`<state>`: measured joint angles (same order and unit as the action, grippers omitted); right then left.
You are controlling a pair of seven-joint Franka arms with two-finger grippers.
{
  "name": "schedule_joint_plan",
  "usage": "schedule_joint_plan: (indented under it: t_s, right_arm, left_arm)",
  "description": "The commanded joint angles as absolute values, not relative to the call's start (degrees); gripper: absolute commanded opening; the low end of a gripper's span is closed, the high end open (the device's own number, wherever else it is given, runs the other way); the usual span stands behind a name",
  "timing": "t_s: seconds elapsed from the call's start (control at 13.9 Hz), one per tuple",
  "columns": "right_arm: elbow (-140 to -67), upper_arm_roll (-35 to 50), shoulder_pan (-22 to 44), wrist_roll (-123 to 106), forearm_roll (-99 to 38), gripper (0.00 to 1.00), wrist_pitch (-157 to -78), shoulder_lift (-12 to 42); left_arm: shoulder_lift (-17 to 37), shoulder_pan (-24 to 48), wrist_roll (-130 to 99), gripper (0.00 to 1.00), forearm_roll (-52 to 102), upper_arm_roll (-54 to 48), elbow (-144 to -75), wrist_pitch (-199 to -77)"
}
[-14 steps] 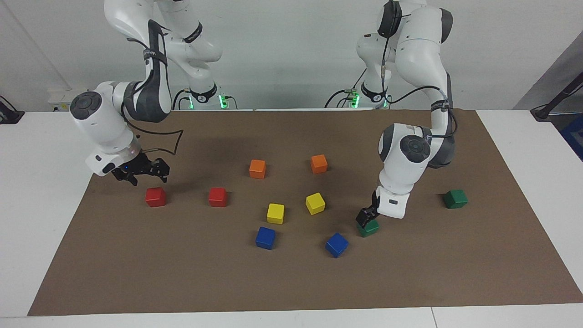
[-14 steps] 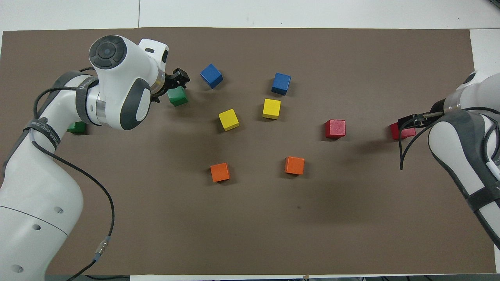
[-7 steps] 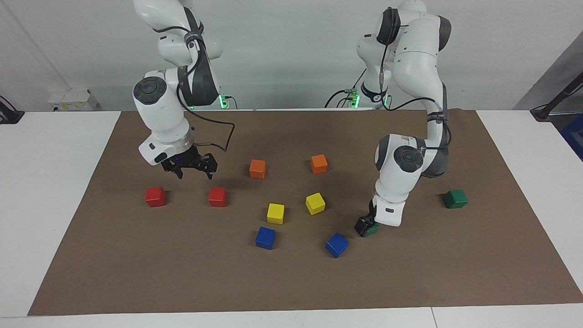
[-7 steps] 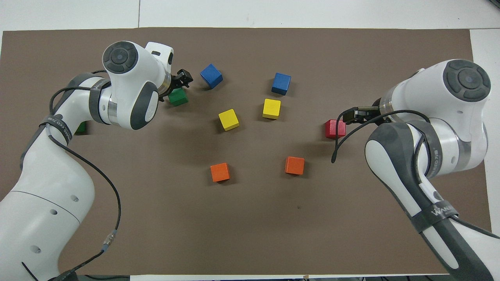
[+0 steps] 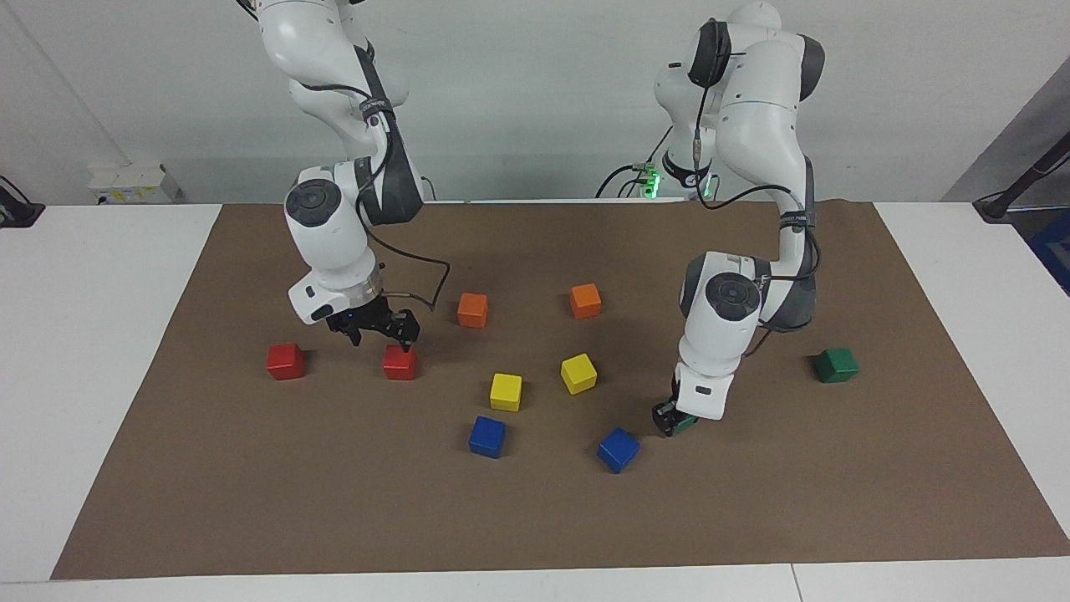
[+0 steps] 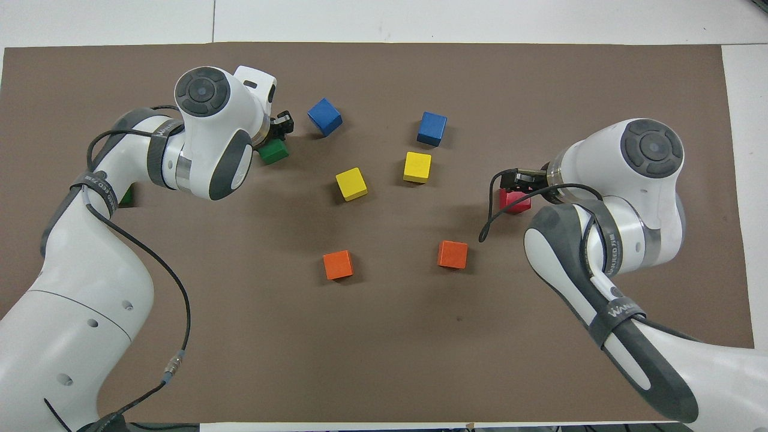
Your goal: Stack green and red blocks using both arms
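Right tool (image 5: pixel 374 330) swung from outer red block (image 5: pixel 285 361) to inner red block (image 5: pixel 399 363), spread wide above it; left tool (image 5: pixel 669 415) low on green block (image 5: pixel 684 423), grip unclear. Misaligned descent could knock block aside.

Two glossy white jointed arms: left arm (image 5: pixel 756 125), right arm (image 5: pixel 351 167); dark grey joint caps, black cables, grey lettered bands.

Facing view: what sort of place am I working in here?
Probably a robotics lab bench: a white table under a brown mat, small coloured cubes such as the yellow cube, and a plain white wall.
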<state>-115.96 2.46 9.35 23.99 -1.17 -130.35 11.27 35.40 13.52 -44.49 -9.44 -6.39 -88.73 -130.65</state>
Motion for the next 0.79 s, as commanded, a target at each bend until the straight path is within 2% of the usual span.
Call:
schedule_joint_plan:
  t_s: [0.0, 0.29, 0.72]
  right_arm:
    - [-116.6, 2.4, 9.7, 25.3, -1.8, 1.0, -132.7, 12.0]
    - [-119.1, 2.3, 9.6, 21.8, -1.7, 1.0, -135.6, 12.1]
    - [-121.9, 2.3, 9.6, 17.7, -1.7, 0.98, -138.0, 11.9]
  left_arm:
    - [34.9, 14.5, -45.7, 0.0, -11.3, -5.4, -91.5, -130.2]
    - [33.7, 12.0, -44.6, 0.0, -10.3, -5.9, -88.8, -126.1]
    - [23.0, 0.3, -13.6, 0.0, -5.7, -6.5, -91.1, -110.1]
